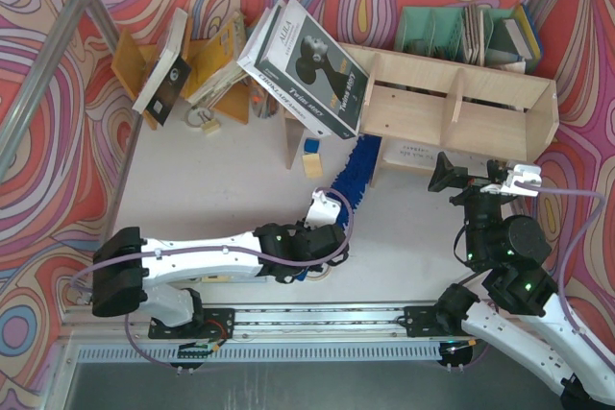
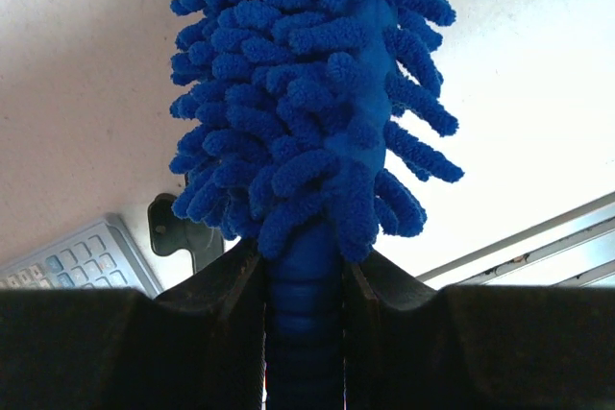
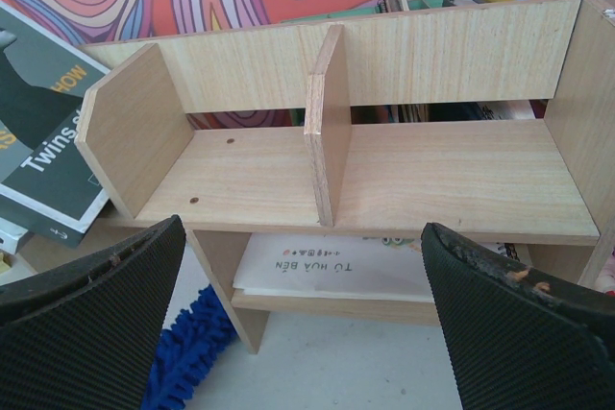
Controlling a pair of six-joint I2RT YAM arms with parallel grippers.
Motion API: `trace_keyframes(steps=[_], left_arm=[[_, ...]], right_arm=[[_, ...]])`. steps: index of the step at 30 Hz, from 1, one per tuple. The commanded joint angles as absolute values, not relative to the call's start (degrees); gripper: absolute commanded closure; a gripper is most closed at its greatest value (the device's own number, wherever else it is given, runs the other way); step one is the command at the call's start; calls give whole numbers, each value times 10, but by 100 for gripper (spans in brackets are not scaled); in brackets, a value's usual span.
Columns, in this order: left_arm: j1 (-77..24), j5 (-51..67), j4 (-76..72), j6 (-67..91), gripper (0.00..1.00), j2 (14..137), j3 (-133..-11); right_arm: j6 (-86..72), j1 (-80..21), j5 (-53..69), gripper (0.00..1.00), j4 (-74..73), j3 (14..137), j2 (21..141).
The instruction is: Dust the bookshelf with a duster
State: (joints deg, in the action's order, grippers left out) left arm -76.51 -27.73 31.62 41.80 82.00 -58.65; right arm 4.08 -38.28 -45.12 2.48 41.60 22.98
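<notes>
Near the middle of the bench (image 1: 240, 189), the left tool (image 1: 325, 206) is pinched tight on the duster (image 1: 357, 175) by its handle. The blue fluff runs away from it, up and to the right, with its tip low beside the left end of the bookshelf (image 1: 452, 103). The open compartments therefore lie beyond and above the duster's head, their long run stretching off to the right (across the duster, not along it). The right tool (image 1: 514, 180) hangs spread wide and empty, facing the shelf front and nearer to it than the left tool.

Swirly red-purple walls (image 1: 38, 45) — white tabletop (image 1: 240, 180)
</notes>
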Motion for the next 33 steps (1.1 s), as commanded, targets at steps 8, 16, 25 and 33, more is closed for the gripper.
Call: trace_keyframes(steps=[8,16,25,33], left_arm=[[-769,-285,280,400,100,735,-583],[-769,-309,231,394,100,640,-551],[-769,-285,246,397,100,700,-557],[-769,-278,300,400,100,772,-588]], right_arm=[[47,-384,-452,1,35,412,225],[46,-384,-451,1,35,412,226],[46,-384,-453,1,34,413,225],[46,-384,-453,1,34,413,227]])
